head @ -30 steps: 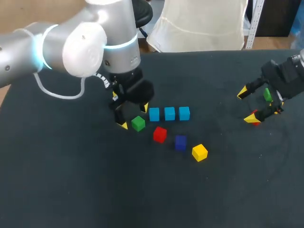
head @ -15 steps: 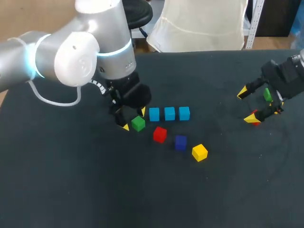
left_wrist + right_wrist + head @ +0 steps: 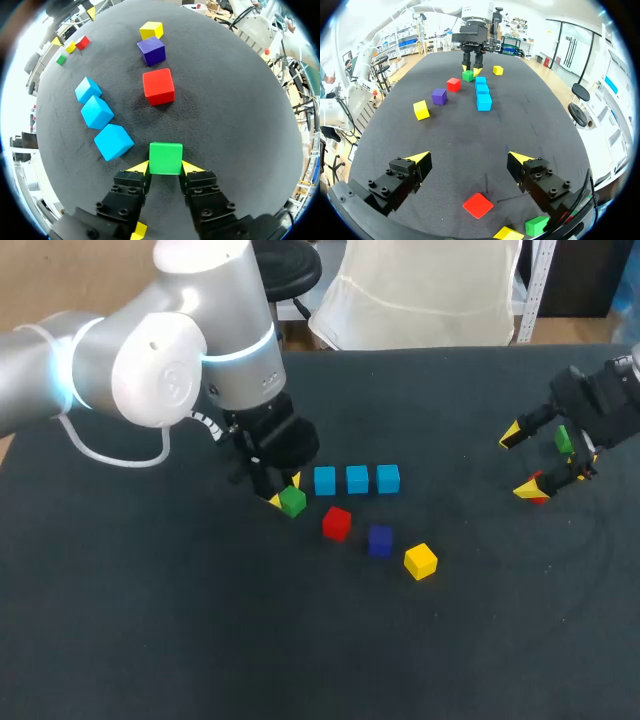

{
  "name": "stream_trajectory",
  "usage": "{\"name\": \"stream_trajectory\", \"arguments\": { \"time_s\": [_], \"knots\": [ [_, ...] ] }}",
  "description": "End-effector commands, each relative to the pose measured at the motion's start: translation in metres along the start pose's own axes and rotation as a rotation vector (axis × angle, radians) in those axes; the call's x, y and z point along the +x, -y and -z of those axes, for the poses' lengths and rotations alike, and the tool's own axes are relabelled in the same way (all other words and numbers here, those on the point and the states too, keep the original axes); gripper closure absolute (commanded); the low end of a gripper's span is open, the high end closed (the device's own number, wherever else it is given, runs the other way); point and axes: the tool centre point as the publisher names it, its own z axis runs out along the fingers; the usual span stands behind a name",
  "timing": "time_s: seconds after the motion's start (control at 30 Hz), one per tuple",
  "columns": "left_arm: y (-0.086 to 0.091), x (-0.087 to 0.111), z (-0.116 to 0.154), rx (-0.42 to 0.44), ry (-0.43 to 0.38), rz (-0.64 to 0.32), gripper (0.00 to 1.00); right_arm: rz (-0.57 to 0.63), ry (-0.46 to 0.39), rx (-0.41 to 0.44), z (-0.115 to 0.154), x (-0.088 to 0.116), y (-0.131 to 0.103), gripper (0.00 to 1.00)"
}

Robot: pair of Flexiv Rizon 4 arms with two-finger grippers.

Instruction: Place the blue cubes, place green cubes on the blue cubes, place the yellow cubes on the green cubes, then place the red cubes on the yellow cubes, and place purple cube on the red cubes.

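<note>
The first layer looks done: three blue cubes [image 3: 357, 479] stand in a straight row on the worktop [image 3: 200, 640], close together, with nothing on top of them. By my judgement the green, yellow, red and purple layers are all left to do.

The step in hand seems to be the first green one. The left claw [image 3: 166, 167] is narrowed onto the green cube [image 3: 166, 158], with its yellow tips against two opposite sides. The cube sits on the worktop, not yet lifted, just beside the end of the blue row nearest the left arm. It is a small, plain, bright green block with crisp edges, lying flat and square between the fingers.

On the robot's side of the blue row lie a red cube [image 3: 337, 523], a purple cube [image 3: 380, 540] and a yellow cube [image 3: 421, 561]. The red is nearest the row and the yellow farthest.

The right claw [image 3: 470, 158] is spread wide and holds nothing. It hangs well apart from the blue row, over a second red cube [image 3: 478, 205], with a second green cube [image 3: 537, 225] and a second yellow cube [image 3: 507, 233] close by it.
</note>
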Motion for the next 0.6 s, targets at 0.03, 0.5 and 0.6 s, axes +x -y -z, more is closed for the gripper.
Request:
{"name": "stream_trajectory", "arguments": {
  "time_s": [0.03, 0.5, 0.6],
  "knots": [
    [0.003, -0.001, 0.003, -0.015, 0.009, 0.015, 1.00, 0.001, 0.003, -0.001, 0.000, 0.001, 0.001, 0.00],
    [-0.004, -0.013, 0.048, -0.069, 0.137, 0.456, 1.00, 0.001, 0.003, -0.001, 0.000, 0.001, 0.001, 0.00],
    [-0.012, -0.015, 0.057, -0.068, 0.163, 0.530, 1.00, 0.001, 0.003, -0.001, 0.000, 0.001, 0.001, 0.00]
  ]
}}
